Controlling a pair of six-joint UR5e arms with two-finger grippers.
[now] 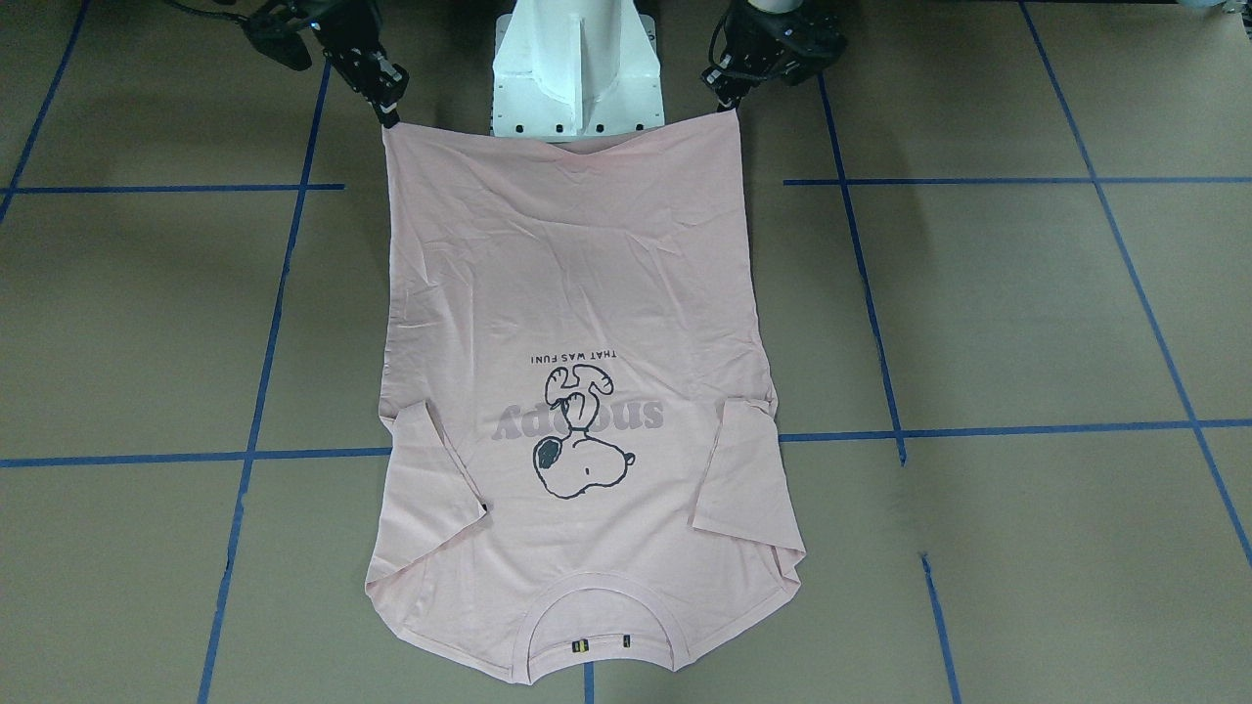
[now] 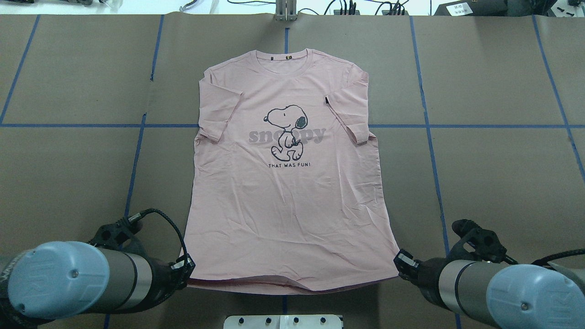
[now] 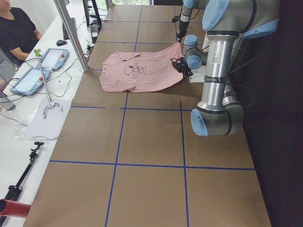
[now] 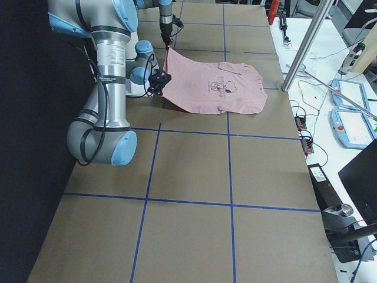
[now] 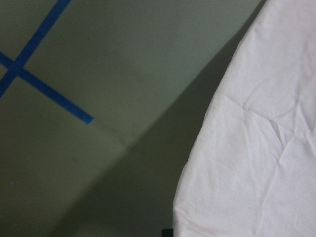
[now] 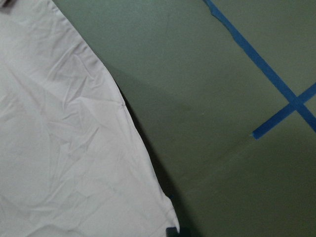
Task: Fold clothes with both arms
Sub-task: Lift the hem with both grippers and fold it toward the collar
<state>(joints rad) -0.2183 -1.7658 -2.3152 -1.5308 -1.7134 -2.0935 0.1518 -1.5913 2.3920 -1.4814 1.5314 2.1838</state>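
Observation:
The pale pink T-shirt [image 2: 288,183] lies front up on the brown table, Snoopy print showing, neckline [image 2: 281,59] at the far side and both sleeves folded inward. My left gripper [image 2: 186,267] is shut on the near left hem corner. My right gripper [image 2: 401,264] is shut on the near right hem corner. In the front-facing view the left gripper [image 1: 729,96] and the right gripper [image 1: 387,106] hold the hem stretched between them. Both wrist views show pink cloth [image 5: 256,148] [image 6: 64,148] casting a shadow on the table, so the hem is raised off it.
The white pedestal base [image 1: 577,68] stands just behind the hem. Blue tape lines [image 2: 429,125] cross the brown table. An aluminium post [image 3: 71,33], tablets [image 3: 28,80] and a seated operator [image 3: 16,28] are along the far side.

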